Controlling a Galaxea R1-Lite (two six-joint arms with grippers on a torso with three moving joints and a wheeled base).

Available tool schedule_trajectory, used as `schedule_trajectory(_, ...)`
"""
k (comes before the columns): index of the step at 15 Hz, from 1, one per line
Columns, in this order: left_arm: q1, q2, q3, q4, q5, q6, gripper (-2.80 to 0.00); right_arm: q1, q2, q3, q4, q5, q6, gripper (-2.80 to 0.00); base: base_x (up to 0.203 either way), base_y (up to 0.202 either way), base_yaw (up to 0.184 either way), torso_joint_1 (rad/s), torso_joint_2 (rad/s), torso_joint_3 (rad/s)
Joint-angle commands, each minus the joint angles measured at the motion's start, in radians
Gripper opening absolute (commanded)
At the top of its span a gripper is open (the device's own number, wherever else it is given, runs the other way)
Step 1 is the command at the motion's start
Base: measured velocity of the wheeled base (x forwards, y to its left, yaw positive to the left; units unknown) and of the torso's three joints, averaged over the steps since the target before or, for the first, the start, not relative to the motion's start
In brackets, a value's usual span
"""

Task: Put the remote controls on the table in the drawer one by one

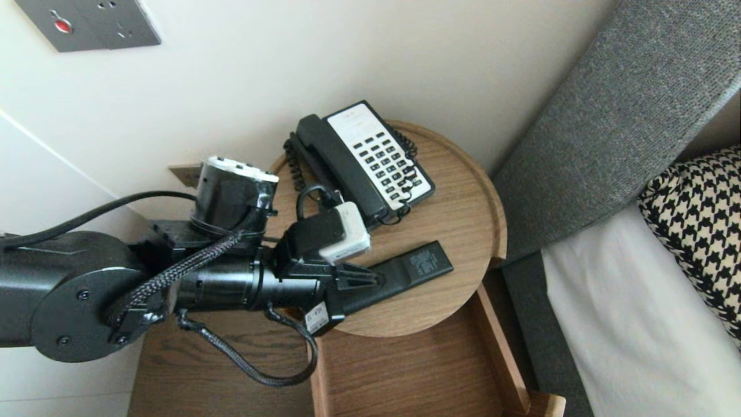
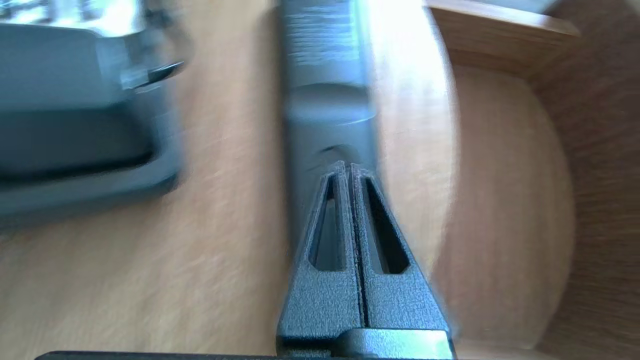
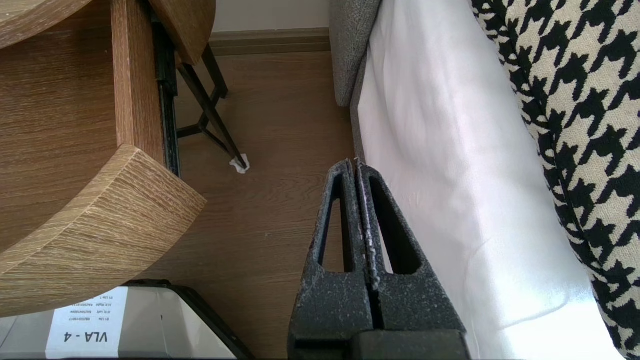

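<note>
My left claw (image 1: 379,280), fingers pressed together, is over the near end of the black remote (image 1: 425,262) on the round bench (image 1: 457,214), above an open drawer (image 1: 405,370). My right claw (image 3: 355,162) is closed near a sticker (image 3: 85,325) reading "VLA - 4".

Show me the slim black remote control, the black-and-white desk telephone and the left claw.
Slim black remote control (image 1: 424,262), head view, on its labelled end.
Black-and-white desk telephone (image 1: 383,159), head view, on its white keypad.
Left claw (image 2: 348,166), left wrist view, between its closed fingertips.
</note>
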Motion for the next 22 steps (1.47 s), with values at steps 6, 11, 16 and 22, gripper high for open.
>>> schedule_trajectory(6,-0.034,0.022,-0.028,-0.004,0.009,0.006,0.00,0.000,-0.003,0.000,0.001,0.000,0.000,-2.80,0.000,0.000,0.000,0.000,0.00,0.000)
schedule_trajectory(11,-0.033,0.110,-0.063,-0.001,0.008,0.015,0.00,0.000,-0.003,0.000,0.000,0.000,0.001,-2.80,0.000,0.000,0.000,0.000,0.00,0.000)
schedule_trajectory(16,-0.014,0.161,-0.094,0.004,0.002,0.013,0.00,0.000,-0.003,0.000,0.001,0.000,0.000,-2.80,0.000,0.000,0.000,0.000,0.00,0.000)
schedule_trajectory(22,-0.002,0.192,-0.143,0.003,0.001,0.009,0.00,0.000,-0.003,0.000,0.001,0.000,0.000,-2.80,0.000,0.000,0.000,0.000,0.00,0.000)
